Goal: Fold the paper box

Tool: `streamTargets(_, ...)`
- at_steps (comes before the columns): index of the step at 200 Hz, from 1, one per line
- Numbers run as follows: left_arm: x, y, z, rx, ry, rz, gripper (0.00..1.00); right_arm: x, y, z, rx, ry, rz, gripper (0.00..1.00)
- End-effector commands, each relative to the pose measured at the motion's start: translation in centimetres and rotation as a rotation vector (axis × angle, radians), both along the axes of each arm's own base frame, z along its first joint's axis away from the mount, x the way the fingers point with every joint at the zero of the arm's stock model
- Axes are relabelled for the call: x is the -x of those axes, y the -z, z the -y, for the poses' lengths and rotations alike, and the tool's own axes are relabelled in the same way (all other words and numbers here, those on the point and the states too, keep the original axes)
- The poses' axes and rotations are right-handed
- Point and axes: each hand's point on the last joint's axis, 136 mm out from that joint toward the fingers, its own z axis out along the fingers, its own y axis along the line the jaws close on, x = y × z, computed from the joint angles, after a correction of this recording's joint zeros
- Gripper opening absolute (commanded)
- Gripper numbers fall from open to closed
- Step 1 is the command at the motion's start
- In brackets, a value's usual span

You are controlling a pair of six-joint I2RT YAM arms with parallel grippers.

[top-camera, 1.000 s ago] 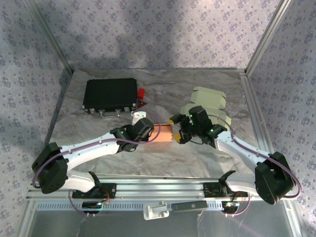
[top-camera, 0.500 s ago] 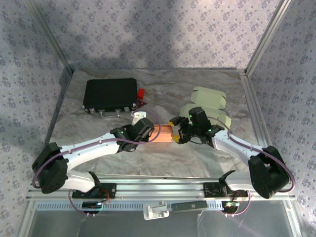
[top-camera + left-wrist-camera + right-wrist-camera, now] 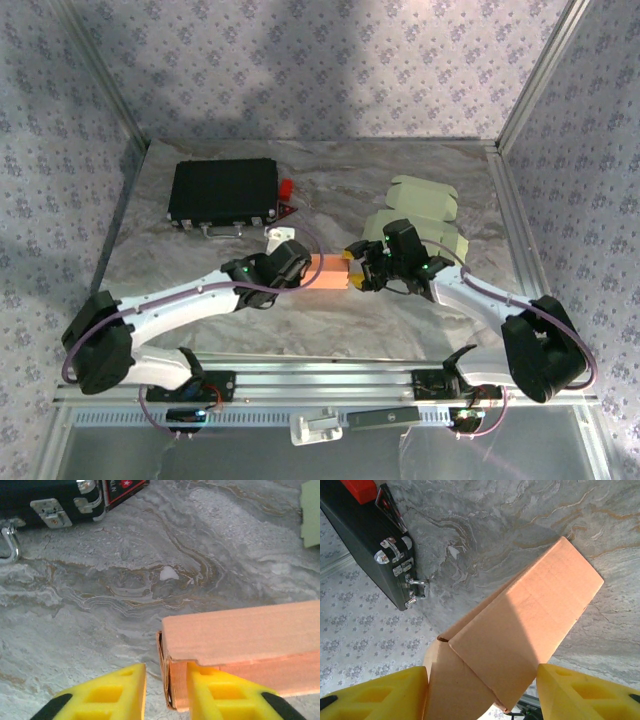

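The orange paper box [image 3: 328, 272] lies on the marbled table between the two grippers. My left gripper [image 3: 300, 268] is at its left end. In the left wrist view the box [image 3: 240, 635] has its folded end flap between the yellow jaws of the left gripper [image 3: 165, 682]. One finger [image 3: 225, 692] touches the box and the other finger [image 3: 105, 695] stands apart, so this gripper is open. My right gripper [image 3: 355, 268] is at the box's right end. In the right wrist view the right gripper [image 3: 482, 680] is partly open across the box [image 3: 520, 630], one finger against its rounded flap.
A black case [image 3: 222, 192] with metal latches lies at the back left, with a red object [image 3: 286, 187] beside it. A small white piece [image 3: 283, 234] is mounted on the left gripper. Pale green flat boxes [image 3: 420, 205] are stacked behind the right arm. Metal frame posts border the table.
My left gripper's jaws have parted from shut, freeing the box's end flap. My right gripper's jaws have narrowed onto the box's other end. The box has shifted only slightly.
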Motion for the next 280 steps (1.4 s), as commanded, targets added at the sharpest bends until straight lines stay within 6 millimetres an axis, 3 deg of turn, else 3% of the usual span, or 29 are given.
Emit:
streamTargets(1,0.7,-3.0,0.1,0.109,-0.009,0.017,0.37,0.3,0.8,0.7,0.028,0.015,-0.017,0.59)
streamTargets(23,1.3,-5.0,-0.6,0.203,-0.036,0.037,0.51,0.3,0.9,0.6,0.028,0.013,-0.018,0.58)
streamTargets(43,1.2,-5.9,-1.5,0.309,-0.072,0.007,0.57,0.3,1.0,0.7,0.031,0.01,-0.015,0.58)
streamTargets(93,-1.1,-3.7,-1.3,0.514,-0.089,-0.179,0.57,0.2,1.0,0.7,0.037,0.009,-0.013,0.57)
streamTargets(122,-1.9,-2.9,-0.1,0.561,-0.071,-0.214,0.54,0.3,1.1,0.7,0.041,0.005,-0.017,0.57)
streamTargets(170,-1.8,-0.9,0.5,0.567,-0.071,-0.259,0.37,0.3,0.9,0.8,0.04,0.008,-0.016,0.57)
streamTargets(208,-1.3,-0.4,-0.8,0.545,-0.101,-0.244,0.36,0.3,1.0,0.9,0.043,0.006,-0.016,0.56)
streamTargets(280,-0.8,1.1,-1.2,0.534,-0.109,-0.257,0.34,0.5,1.4,1.1,0.057,0.004,-0.018,0.55)
